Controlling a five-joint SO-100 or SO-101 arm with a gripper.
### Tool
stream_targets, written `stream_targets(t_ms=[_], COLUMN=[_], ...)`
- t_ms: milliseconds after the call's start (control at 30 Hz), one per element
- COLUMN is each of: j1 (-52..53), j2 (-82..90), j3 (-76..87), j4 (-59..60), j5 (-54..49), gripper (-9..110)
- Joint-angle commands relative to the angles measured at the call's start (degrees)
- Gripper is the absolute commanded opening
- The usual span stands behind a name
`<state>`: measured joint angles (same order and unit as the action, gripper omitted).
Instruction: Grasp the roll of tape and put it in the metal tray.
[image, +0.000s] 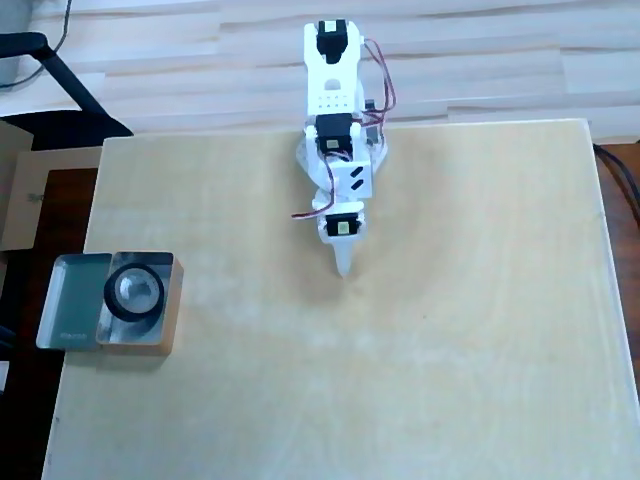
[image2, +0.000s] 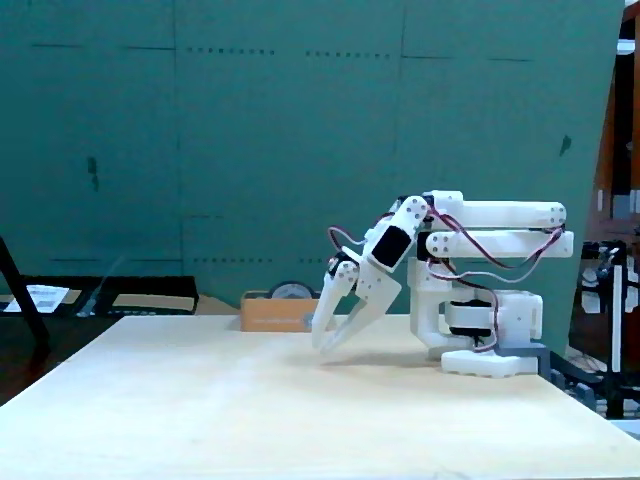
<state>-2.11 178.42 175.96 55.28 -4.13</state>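
Pale table (image: 450, 350): metal tray (image: 70, 300) (right compartment) holds roll of tape (image: 135, 293).

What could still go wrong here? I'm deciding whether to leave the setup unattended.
1. The metal tray sits at the table edge, and its left part seems to overhang in the overhead view; a bump might tip it off with the roll of tape.
2. The gripper points down with its tips very near the tabletop in the fixed view; any further drop could scrape the wood.
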Motion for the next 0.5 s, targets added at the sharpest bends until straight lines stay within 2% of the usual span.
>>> stream_targets(t_ms=[0, 467], j1=[-0.1, 0.0], j2=[17.4, 17.1], j3=[0.6, 0.3], j4=[1.0, 0.5], j5=[-0.6, -0.8], gripper=[0, 0])
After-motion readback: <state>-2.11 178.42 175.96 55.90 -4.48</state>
